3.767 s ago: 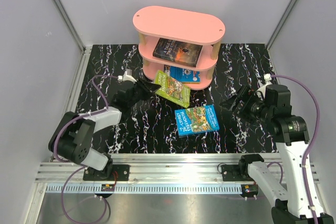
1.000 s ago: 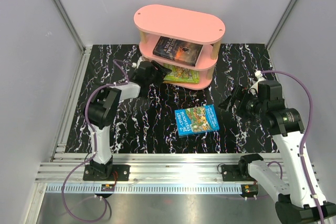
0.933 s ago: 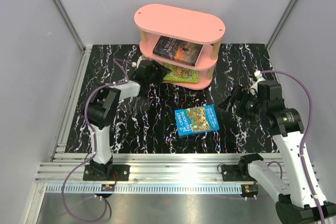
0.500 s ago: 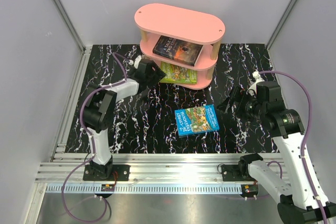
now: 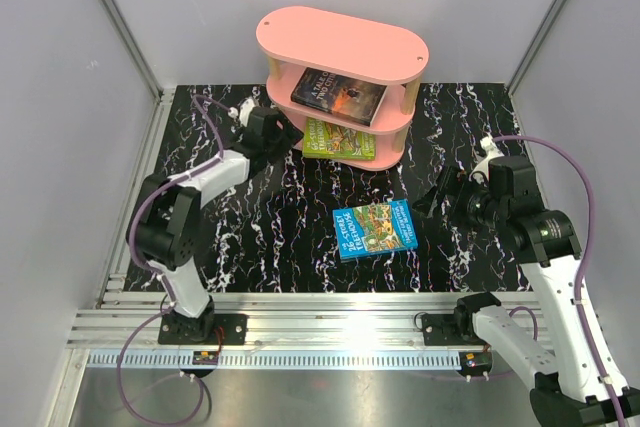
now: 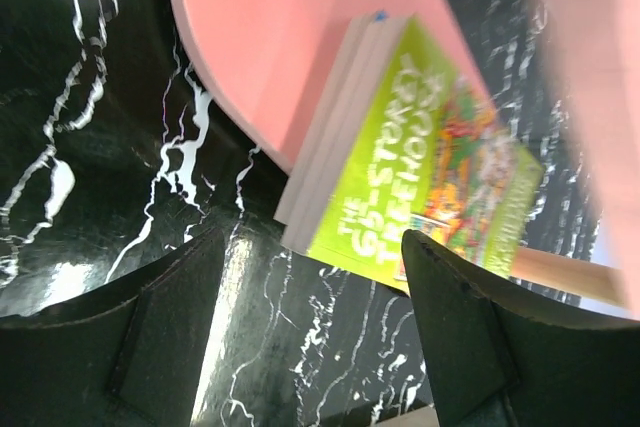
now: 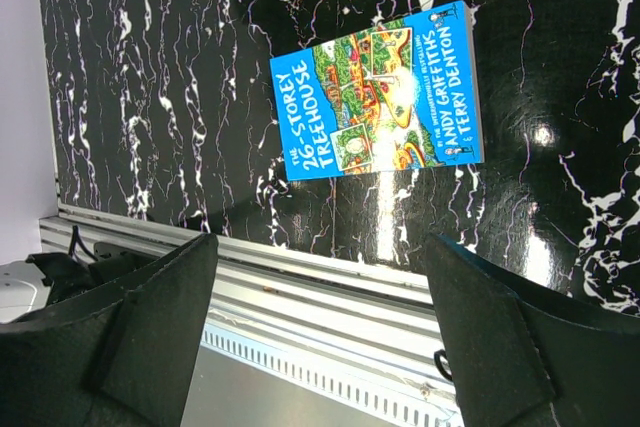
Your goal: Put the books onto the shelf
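Observation:
The pink shelf (image 5: 340, 42) stands at the back centre of the black marbled table. A dark sunset book (image 5: 338, 97) lies on its middle board. A green Treehouse book (image 5: 340, 139) (image 6: 430, 172) lies on the bottom board (image 6: 270, 37), on top of another book whose cover is hidden. A blue Treehouse book (image 5: 375, 229) (image 7: 385, 97) lies flat on the table in front of the shelf. My left gripper (image 5: 283, 137) (image 6: 310, 347) is open and empty, just left of the bottom board. To the right of the blue book, my right gripper (image 5: 440, 195) (image 7: 320, 337) hovers open and empty.
Grey walls close in the table on the left, back and right. An aluminium rail (image 5: 330, 322) (image 7: 330, 277) runs along the near edge, holding both arm bases. Light wooden posts (image 5: 407, 97) (image 6: 560, 272) carry the shelf boards.
My left gripper has pulled back leftward from the shelf and its jaws have widened; the green book stays on the bottom board. The right arm has barely moved.

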`<state>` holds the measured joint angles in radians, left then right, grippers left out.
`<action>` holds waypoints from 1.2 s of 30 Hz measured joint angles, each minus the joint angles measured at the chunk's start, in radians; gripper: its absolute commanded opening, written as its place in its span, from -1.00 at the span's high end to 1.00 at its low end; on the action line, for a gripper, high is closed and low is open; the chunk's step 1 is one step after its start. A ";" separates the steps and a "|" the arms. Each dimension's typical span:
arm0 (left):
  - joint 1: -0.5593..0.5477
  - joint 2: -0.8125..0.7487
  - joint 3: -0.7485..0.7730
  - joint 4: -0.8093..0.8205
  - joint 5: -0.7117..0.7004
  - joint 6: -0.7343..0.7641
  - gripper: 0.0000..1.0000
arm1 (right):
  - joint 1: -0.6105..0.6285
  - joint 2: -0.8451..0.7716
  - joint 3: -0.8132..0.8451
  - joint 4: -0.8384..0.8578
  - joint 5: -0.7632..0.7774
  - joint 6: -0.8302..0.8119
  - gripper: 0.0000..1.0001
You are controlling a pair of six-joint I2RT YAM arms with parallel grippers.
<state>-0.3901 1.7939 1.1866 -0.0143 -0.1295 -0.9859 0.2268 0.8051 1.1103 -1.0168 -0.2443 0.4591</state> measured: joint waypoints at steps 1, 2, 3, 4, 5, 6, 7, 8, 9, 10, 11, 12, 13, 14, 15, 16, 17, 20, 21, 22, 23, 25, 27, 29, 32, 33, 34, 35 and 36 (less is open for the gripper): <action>0.001 -0.021 0.000 -0.008 -0.003 0.008 -0.49 | 0.000 0.000 0.000 0.000 0.000 0.000 -0.82; 0.002 -0.031 -0.003 -0.016 -0.004 0.017 -0.49 | 0.001 0.000 0.000 0.000 0.000 0.000 -0.82; 0.003 -0.061 -0.008 -0.025 -0.004 0.023 -0.49 | 0.001 0.002 0.000 0.000 0.002 0.000 -0.82; 0.003 -0.088 -0.020 -0.028 -0.004 0.029 -0.49 | 0.001 0.006 -0.003 0.000 0.005 0.000 -0.82; 0.002 -0.116 -0.039 -0.034 -0.001 0.034 -0.49 | 0.001 0.010 -0.008 -0.001 0.011 0.000 -0.82; 0.000 -0.145 -0.062 -0.038 0.003 0.035 -0.49 | 0.001 0.014 -0.014 -0.001 0.018 0.001 -0.82; -0.005 -0.174 -0.089 -0.041 0.006 0.037 -0.49 | 0.001 0.026 -0.019 -0.004 0.024 0.001 -0.82; -0.014 -0.199 -0.116 -0.050 0.010 0.037 -0.49 | 0.002 0.039 -0.023 -0.009 0.027 0.002 -0.81; -0.024 -0.215 -0.135 -0.058 0.011 0.040 -0.48 | 0.002 0.059 -0.023 -0.014 0.033 0.002 -0.80; -0.042 -0.230 -0.158 -0.068 0.013 0.042 -0.48 | 0.002 0.086 -0.023 -0.021 0.037 0.005 -0.80; -0.066 -0.242 -0.182 -0.075 0.013 0.045 -0.48 | 0.002 0.110 -0.024 -0.024 0.041 0.007 -0.80; -0.093 -0.251 -0.205 -0.081 0.015 0.047 -0.48 | 0.001 0.140 -0.028 -0.024 0.043 0.010 -0.80; -0.124 -0.257 -0.228 -0.090 0.019 0.047 -0.48 | 0.000 0.168 -0.036 -0.018 0.043 0.015 -0.79; -0.150 -0.260 -0.246 -0.101 0.026 0.047 -0.48 | -0.003 0.203 -0.051 -0.012 0.043 0.023 -0.78; -0.172 -0.260 -0.259 -0.107 0.031 0.047 -0.48 | -0.007 0.233 -0.068 -0.006 0.041 0.031 -0.78; -0.198 -0.260 -0.272 -0.117 0.047 0.046 -0.48 | -0.013 0.256 -0.086 -0.001 0.040 0.041 -0.78; -0.220 -0.260 -0.280 -0.127 0.061 0.046 -0.47 | -0.023 0.277 -0.110 0.003 0.039 0.054 -0.78; -0.262 -0.246 -0.273 -0.152 0.106 0.045 -0.46 | -0.047 0.301 -0.180 0.030 0.035 0.084 -0.78; -0.277 -0.236 -0.264 -0.162 0.119 0.043 -0.46 | -0.053 0.306 -0.203 0.050 0.033 0.092 -0.78; -0.287 -0.225 -0.256 -0.168 0.130 0.043 -0.46 | -0.057 0.314 -0.227 0.071 0.032 0.100 -0.78; -0.299 -0.212 -0.249 -0.172 0.141 0.039 -0.46 | -0.059 0.327 -0.244 0.090 0.030 0.109 -0.77; -0.322 -0.193 -0.246 -0.173 0.161 0.027 -0.47 | -0.062 0.362 -0.283 0.149 0.018 0.122 -0.77; -0.342 -0.179 -0.246 -0.175 0.181 0.015 -0.47 | -0.063 0.399 -0.313 0.196 0.014 0.133 -0.76; -0.358 -0.153 -0.245 -0.172 0.202 0.003 -0.47 | -0.063 0.439 -0.340 0.248 0.014 0.141 -0.77; -0.379 -0.095 -0.244 -0.167 0.226 -0.015 -0.47 | -0.064 0.476 -0.357 0.303 0.015 0.145 -0.77; -0.386 -0.077 -0.244 -0.166 0.232 -0.024 -0.47 | -0.064 0.486 -0.361 0.322 0.015 0.146 -0.77; -0.388 -0.071 -0.240 -0.156 0.244 -0.032 -0.47 | -0.064 0.494 -0.366 0.343 0.015 0.148 -0.77; -0.393 -0.066 -0.230 -0.150 0.243 -0.035 -0.47 | -0.064 0.499 -0.373 0.361 0.015 0.149 -0.78; -0.397 -0.056 -0.220 -0.147 0.243 -0.035 -0.47 | -0.065 0.503 -0.382 0.378 0.015 0.151 -0.77</action>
<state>-0.7876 1.7378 0.9665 -0.1616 0.1139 -1.0214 0.1619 1.3079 0.7280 -0.6384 -0.2291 0.6098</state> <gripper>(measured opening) 0.732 0.886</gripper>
